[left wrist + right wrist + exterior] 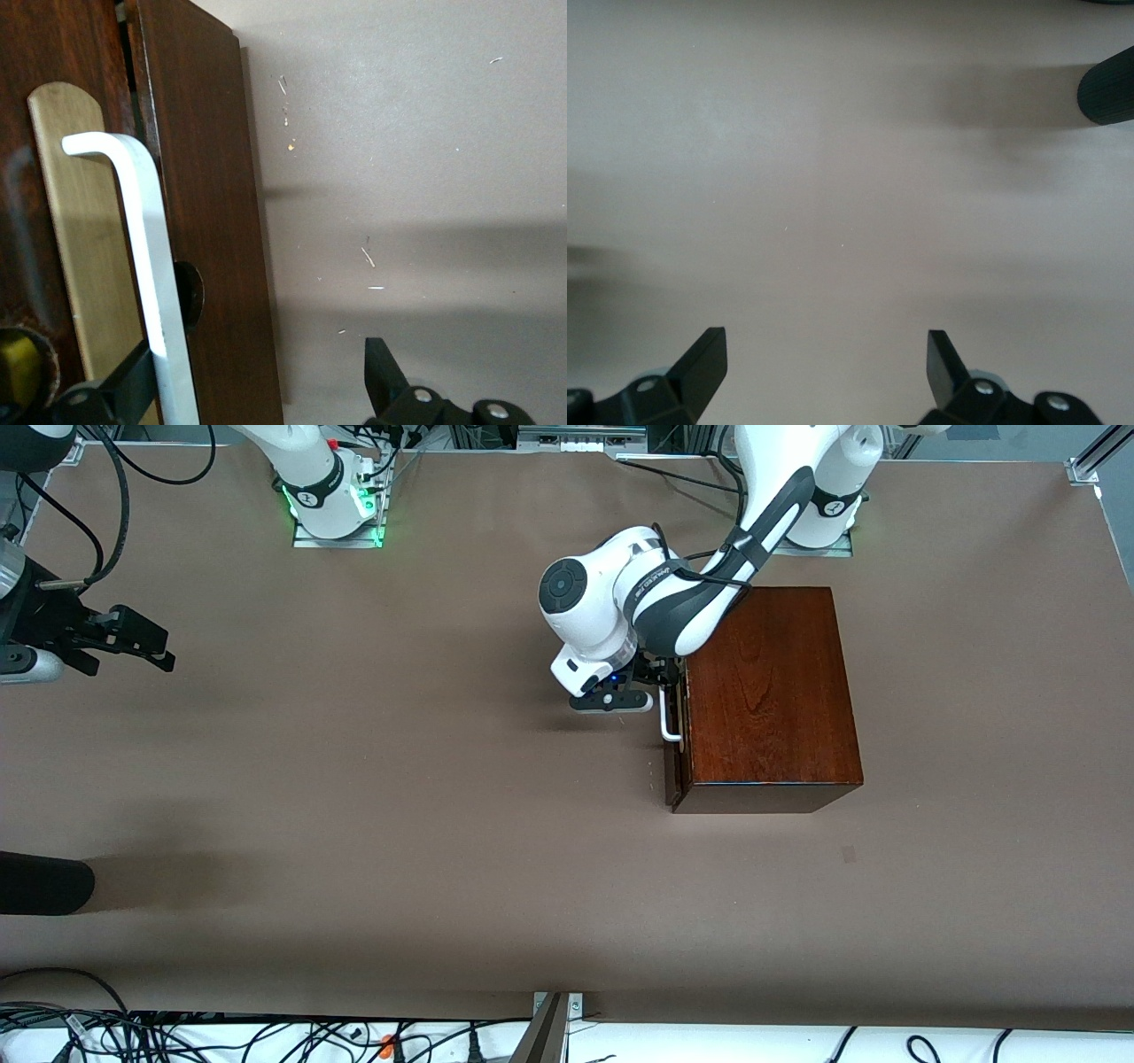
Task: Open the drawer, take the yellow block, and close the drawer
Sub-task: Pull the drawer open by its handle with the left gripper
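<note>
The dark wooden box (pixel 771 691) stands toward the left arm's end of the table. Its drawer (pixel 673 766) is shut or nearly shut, and the front faces the right arm's end. The white bar handle (pixel 670 722) also shows in the left wrist view (pixel 146 239), over a pale wooden plate (pixel 84 248). My left gripper (pixel 660 689) (pixel 257 363) is open at the handle. One finger (pixel 124 385) lies between the handle and the drawer front, and the other (pixel 381 372) is over the table. The yellow block shows in part through a round hole in the left wrist view. My right gripper (pixel 133 638) (pixel 824 354) is open and empty, waiting over the table at the right arm's end.
A black rounded object (pixel 44 884) lies at the table's edge at the right arm's end, nearer to the front camera; it also shows in the right wrist view (pixel 1109 88). Brown tabletop (pixel 399 779) spreads in front of the drawer. Cables run along the table's near edge.
</note>
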